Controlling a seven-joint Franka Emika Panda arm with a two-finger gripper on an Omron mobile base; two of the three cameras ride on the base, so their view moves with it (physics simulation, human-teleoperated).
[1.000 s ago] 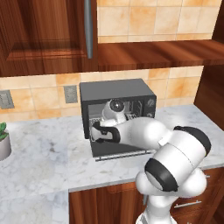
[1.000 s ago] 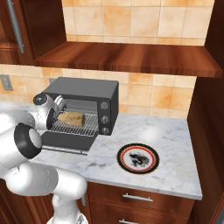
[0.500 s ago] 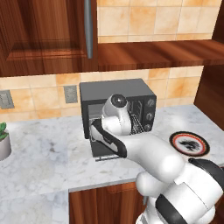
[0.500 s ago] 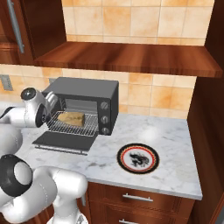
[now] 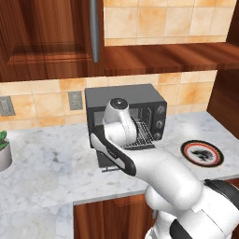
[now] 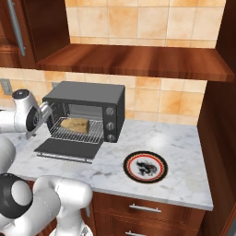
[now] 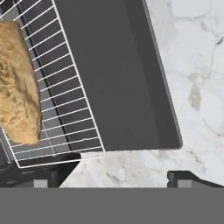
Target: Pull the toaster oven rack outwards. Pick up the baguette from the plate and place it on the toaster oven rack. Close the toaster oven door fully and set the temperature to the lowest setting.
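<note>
Hand view: cam looks down on the rack [image 7: 65, 87], w/ the baguette [image 7: 17, 83] lying on it at the left. The door [image 7: 118, 74] is flat open next to the rack, on the marble counter [image 7: 192, 87]. The gripper [image 7: 109, 177] has its two dark tips far apart at the bottom, jaws wide open, nothing between them, holding nothing.

Right base view: the arm bends up from the low left, & the hand sits just left of the toaster oven [image 6: 90, 99], near the open front. The rack sticks out over the dropped door, bread on it. The plate [image 6: 145, 167] sits bare on the counter, well to the right of the oven.

Left base view: the arm's big white links cross in front of the oven and hide most of its mouth.
</note>
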